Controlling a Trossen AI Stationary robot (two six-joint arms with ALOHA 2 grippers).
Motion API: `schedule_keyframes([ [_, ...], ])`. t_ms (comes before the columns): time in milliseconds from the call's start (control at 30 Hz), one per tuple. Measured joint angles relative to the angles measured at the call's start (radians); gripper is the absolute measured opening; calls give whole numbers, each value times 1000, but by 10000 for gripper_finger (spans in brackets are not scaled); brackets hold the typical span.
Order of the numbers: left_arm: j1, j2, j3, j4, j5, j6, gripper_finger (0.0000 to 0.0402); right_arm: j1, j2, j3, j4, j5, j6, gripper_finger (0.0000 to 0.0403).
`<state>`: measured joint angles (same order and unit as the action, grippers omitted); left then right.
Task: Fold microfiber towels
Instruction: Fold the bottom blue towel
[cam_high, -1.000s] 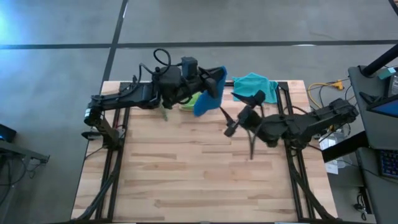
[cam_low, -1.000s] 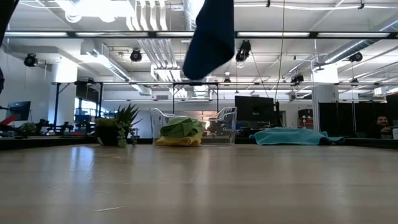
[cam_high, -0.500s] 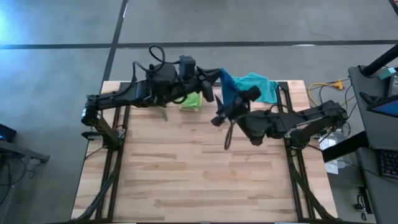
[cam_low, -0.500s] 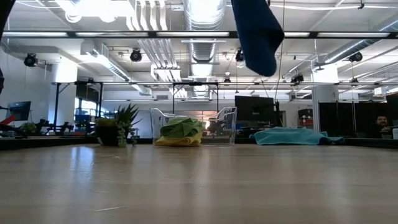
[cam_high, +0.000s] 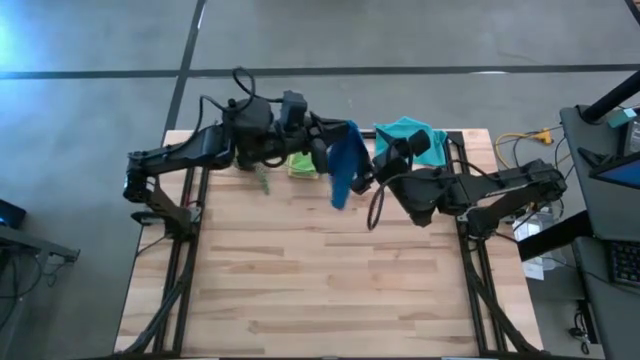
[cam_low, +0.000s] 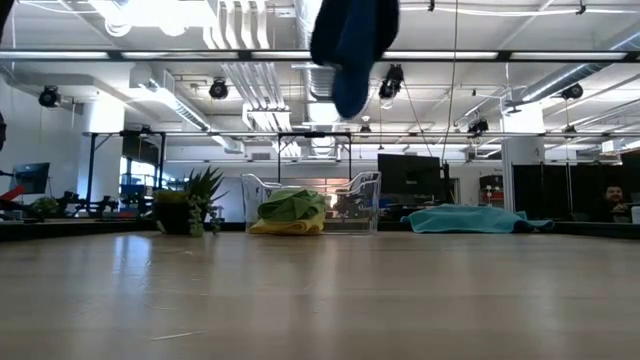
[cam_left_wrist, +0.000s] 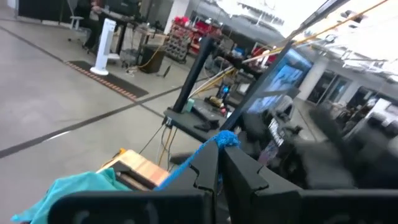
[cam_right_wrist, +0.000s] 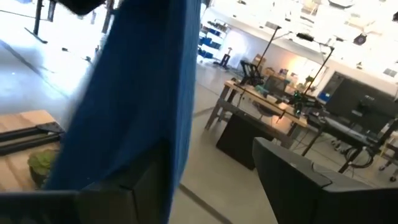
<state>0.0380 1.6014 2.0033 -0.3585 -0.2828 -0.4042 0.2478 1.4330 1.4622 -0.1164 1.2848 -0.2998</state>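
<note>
Blue towel (cam_high: 345, 165) hangs from left gripper (cam_high: 335, 150), seemingly pinched

Both arms reach inward above the far half of the surface (cam_high: 300, 290). The left pincer (cam_high: 335, 150) is clamped tight on the dark blue towel (cam_high: 345, 165), held high. The right pincer (cam_high: 372, 172), fingers apart, sits just beside that towel's hanging edge.

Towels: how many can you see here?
4. A blue towel hangs in the air from the left gripper; a teal one lies on the table; a green one lies on a yellow one in the bin.
</note>
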Motion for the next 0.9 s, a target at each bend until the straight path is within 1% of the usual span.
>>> schedule_keyframes([
  [167, 0, -37, 0, 9, 28, 1, 0, 0, 2, -1, -125, -20, 153, 224],
  [300, 0, -57, 0, 9, 67, 2, 0, 0, 2, -2, -206, -131, 250, 224],
  [433, 2, -68, 0, 8, 110, 2, 0, -8, 3, -5, -222, -218, 266, 224],
  [567, 2, -69, 0, 0, 179, 1, 0, -19, 3, -6, -226, -310, 266, 224],
  [700, 2, -69, 0, 3, 205, -7, 0, -34, 3, -6, -228, -423, 283, 224],
  [800, 2, -69, 0, 2, 207, -8, 0, -40, 5, -6, -249, -432, 323, 220],
  [900, 2, -72, 0, 2, 208, -8, 0, -44, 5, -7, -291, -432, 362, 205],
])
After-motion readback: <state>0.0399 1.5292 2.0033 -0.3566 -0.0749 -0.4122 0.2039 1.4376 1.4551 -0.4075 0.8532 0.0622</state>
